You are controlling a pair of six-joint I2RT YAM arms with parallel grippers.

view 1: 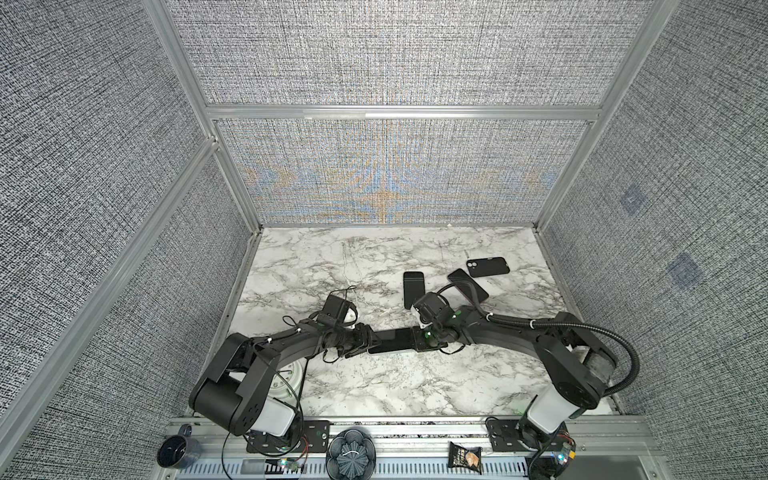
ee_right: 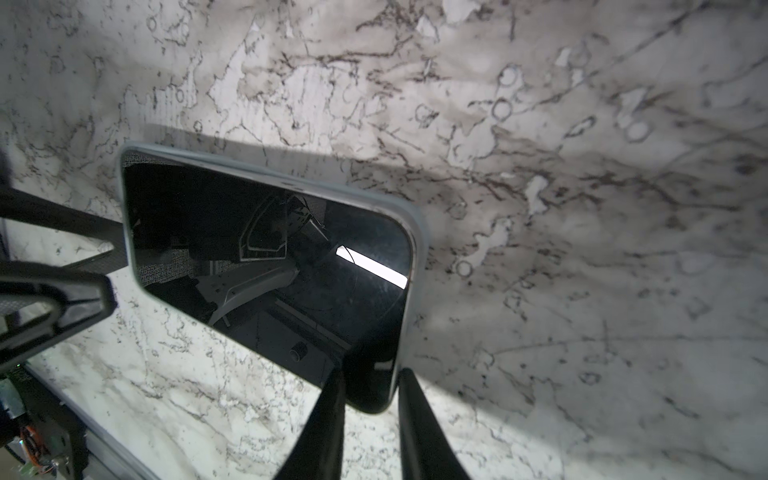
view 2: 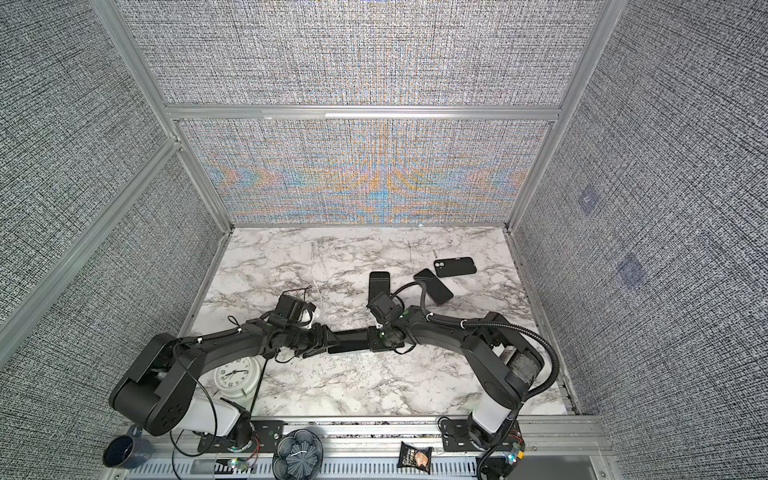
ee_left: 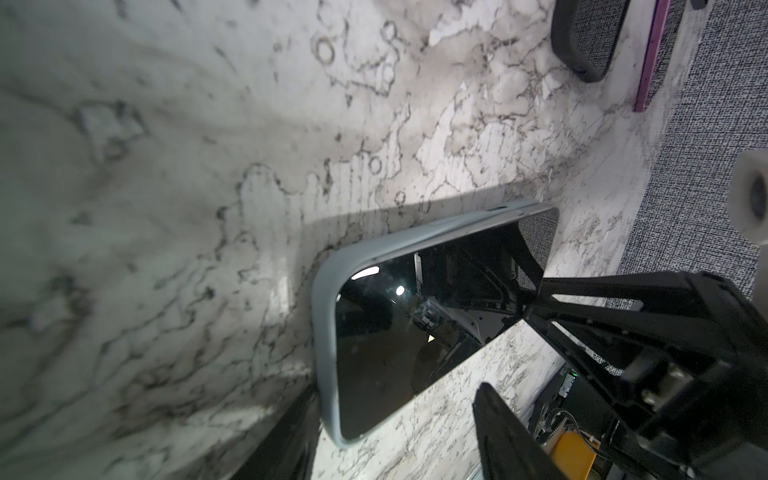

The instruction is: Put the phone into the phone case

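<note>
Marble-patterned and white, the counter [view 1: 374, 395] carried the phone [view 1: 392, 343] about midway across its width and nearer its front edge than its back. The phone's long axis ran side to side between the two arms. The right gripper [view 1: 417, 341] was clamped on the phone's right-hand short end. In the right wrist view its fingers [ee_right: 324, 432] pinched a corner, one on the dark glass and one on the back. The phone did not lie flat, and a broad shadow spread on the marble along one long side.

The left gripper [view 1: 368, 345] stood unclenched around the opposite short end. One finger [ee_left: 286, 440] lay against the pale grey-blue rim, while the other finger [ee_left: 507, 436] stayed clear of the glass. Whether that rim was a case or the phone's own frame could not be told.

The black phone case [view 1: 487, 267], with its camera cutout, lay toward the back of the counter near the right edge, well apart from the phone. Just beside it was a second phone [view 1: 467, 286] with a purple edge, and left of that a dark slab [view 1: 414, 289]. A white clock [view 2: 232, 374] sat near the front left corner, partly under the left arm.
</note>
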